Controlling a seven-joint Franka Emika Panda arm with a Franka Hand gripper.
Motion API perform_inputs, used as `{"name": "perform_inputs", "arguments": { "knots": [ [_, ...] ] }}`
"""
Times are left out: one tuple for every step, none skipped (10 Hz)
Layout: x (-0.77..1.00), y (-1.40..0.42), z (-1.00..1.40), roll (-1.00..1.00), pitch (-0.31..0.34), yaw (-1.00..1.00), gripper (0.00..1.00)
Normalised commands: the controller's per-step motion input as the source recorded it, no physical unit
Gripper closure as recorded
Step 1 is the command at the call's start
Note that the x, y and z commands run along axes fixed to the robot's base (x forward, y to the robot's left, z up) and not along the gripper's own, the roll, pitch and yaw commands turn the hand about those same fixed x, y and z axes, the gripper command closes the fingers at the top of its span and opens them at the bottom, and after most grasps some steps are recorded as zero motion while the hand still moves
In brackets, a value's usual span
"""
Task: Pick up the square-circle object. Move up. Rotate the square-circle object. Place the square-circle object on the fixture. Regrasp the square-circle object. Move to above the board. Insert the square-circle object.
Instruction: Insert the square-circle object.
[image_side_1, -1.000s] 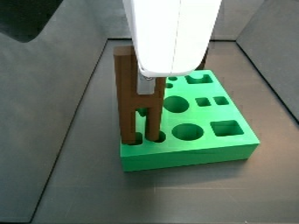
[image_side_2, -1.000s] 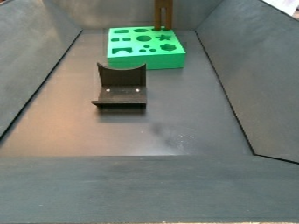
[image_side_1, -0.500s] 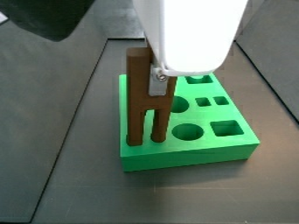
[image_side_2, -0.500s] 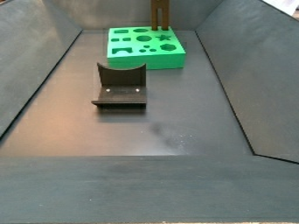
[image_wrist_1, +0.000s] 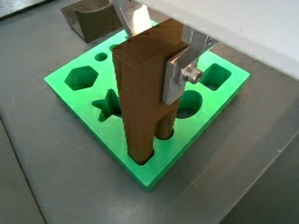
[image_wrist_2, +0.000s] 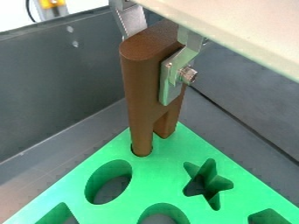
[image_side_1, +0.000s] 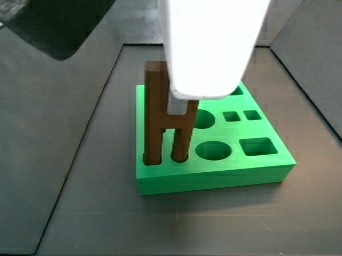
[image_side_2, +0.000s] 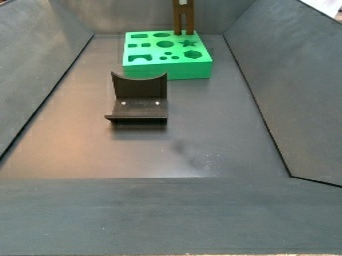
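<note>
The square-circle object (image_wrist_1: 146, 96) is a dark brown block standing upright, its two legs down in holes at the edge of the green board (image_wrist_1: 140, 171). It also shows in a wrist view (image_wrist_2: 142, 87) and in both side views (image_side_1: 158, 110) (image_side_2: 183, 15). My gripper (image_wrist_1: 158, 52) is shut on its upper part, with a silver finger (image_wrist_1: 184, 72) flat against one side. The gripper also shows above the board (image_side_1: 214, 178) in a side view (image_side_1: 187, 95). The fixture (image_side_2: 138, 97) stands apart, nearer the middle of the floor.
The board (image_side_2: 167, 68) lies at the far end of a dark walled bin. Several cut-outs are open, among them a star (image_wrist_2: 211, 179) and an oval (image_wrist_2: 107, 179). The fixture (image_wrist_1: 84, 19) shows behind the board in a wrist view.
The gripper and the square-circle object have shifted slightly sideways and come down a little, so the legs sit deeper in the board's holes.
</note>
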Motion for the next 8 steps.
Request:
{"name": "perform_inputs", "arguments": {
  "knots": [
    [-0.03,-0.05,-0.48,0.16,-0.15,0.0,1.0],
    [-0.01,-0.05,-0.43,0.15,-0.13,0.0,1.0],
    [0.0,-0.03,-0.41,0.13,-0.139,0.0,1.0],
    [0.0,-0.03,-0.39,0.13,-0.146,0.0,1.0],
    [0.0,0.0,-0.32,0.08,-0.094,0.0,1.0],
    [0.0,0.0,-0.11,0.0,-0.034,0.0,1.0],
    [-0.03,0.02,0.0,-0.04,-0.076,0.0,1.0],
    [0.0,0.0,0.0,0.0,0.0,0.0,1.0]
  ]
}}
